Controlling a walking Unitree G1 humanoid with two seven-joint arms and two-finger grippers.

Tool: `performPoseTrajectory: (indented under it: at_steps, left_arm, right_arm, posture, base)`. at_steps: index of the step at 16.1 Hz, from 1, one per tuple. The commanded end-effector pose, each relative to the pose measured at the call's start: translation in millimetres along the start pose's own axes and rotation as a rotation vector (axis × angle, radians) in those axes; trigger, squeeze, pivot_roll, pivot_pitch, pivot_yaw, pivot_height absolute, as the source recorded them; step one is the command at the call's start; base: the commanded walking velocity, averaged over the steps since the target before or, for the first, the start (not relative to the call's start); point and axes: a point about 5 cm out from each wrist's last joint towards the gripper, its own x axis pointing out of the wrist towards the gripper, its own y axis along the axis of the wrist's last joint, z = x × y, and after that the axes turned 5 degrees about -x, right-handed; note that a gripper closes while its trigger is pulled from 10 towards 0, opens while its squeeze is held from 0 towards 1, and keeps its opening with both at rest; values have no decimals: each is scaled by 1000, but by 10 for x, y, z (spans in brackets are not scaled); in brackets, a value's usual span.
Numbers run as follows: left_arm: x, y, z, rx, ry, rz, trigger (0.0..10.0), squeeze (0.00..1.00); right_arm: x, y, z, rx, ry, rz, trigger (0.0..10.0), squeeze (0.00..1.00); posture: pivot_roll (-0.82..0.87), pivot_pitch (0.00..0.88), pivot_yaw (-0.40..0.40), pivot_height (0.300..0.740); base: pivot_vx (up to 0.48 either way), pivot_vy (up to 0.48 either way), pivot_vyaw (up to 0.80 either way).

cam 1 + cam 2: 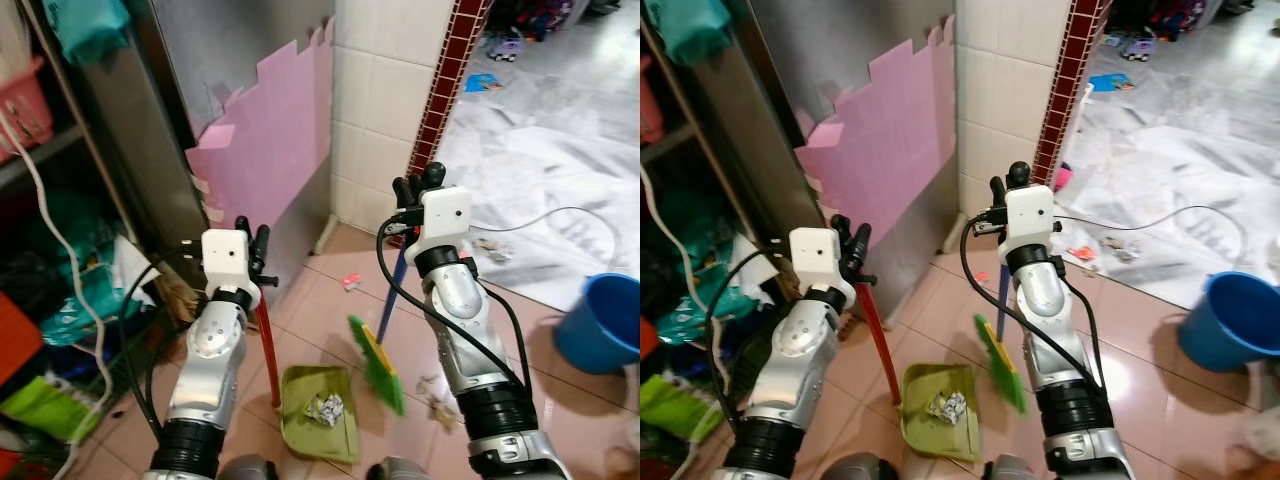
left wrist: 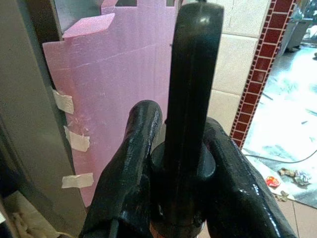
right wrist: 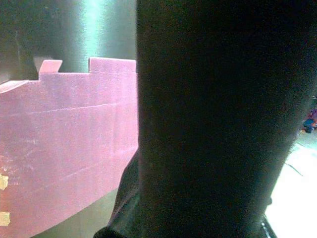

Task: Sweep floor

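Broom (image 1: 378, 362) hangs just right of the dustpan (image 1: 320, 412); my right fingers (image 1: 418, 186) clamp its handle, left fingers (image 1: 252, 243) clamp the dustpan's upright stick.

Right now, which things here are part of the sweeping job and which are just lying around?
For the job:
- green broom, in the right pincer
- green dustpan with its red handle, in the left pincer
- crumpled foil in the pan
- paper scraps

Lying about:
- blue bucket
- pink foam board
- toys
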Motion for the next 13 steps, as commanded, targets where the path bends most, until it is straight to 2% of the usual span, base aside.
performPoseTrajectory:
  at_steps: [1,13]
  left_arm:
    - [21,101,47,-17,-32,41,10000,0]
    - [37,88,69,-15,-57,27,10000,0]
  right_arm:
    - [66,156,64,-39,-17,68,10000,0]
    - [59,119,56,-40,-8,54,10000,0]
  posture:
    - [-41,0,33,740]
    - [-37,0,33,740]
  base:
    - [0,0,0]
    - [0,0,0]
